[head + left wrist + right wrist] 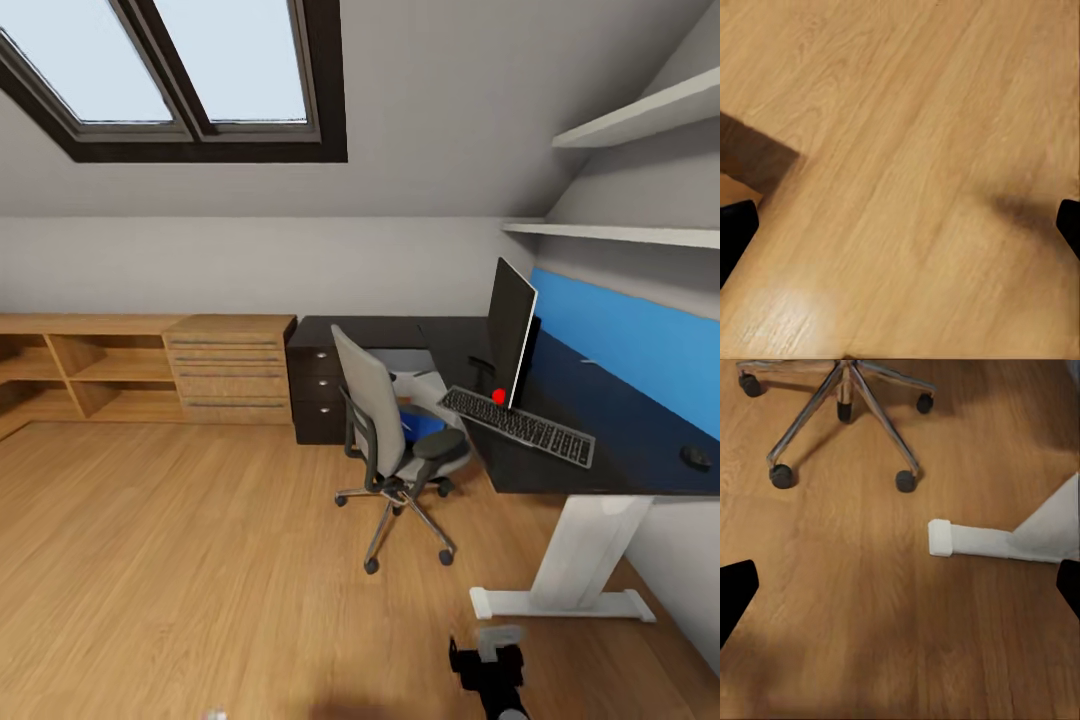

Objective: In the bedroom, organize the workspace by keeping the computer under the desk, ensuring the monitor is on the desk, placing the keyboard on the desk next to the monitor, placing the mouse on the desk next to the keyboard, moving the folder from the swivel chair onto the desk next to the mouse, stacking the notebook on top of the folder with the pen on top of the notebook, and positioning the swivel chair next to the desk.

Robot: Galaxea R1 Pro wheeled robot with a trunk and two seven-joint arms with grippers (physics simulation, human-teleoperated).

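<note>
Both hands were released and carrying nothing: the left hand [900,225] hung over bare wooden floor [180,560], its dark fingertips [735,232] spread wide, and the right hand [900,592] looked down past the chair's chrome base toward the counter's white foot [967,540].

The swivel chair [385,430] stood turned away just beside the counter [600,440], and a patch of blue on its seat looked like the folder [428,425]. The smart approach was to roll in from the chair's open side, keep clear of the casters, and come down flat over that folder.

On the glossy black top, the monitor [510,335] stood upright, the keyboard [518,425] lay angled in front of it near the edge, and the mouse [695,457] sat well apart.

Light wooden cabinets [140,365] lined the left wall under a skylight [190,70]; white shelves [640,120] hung at right.
</note>
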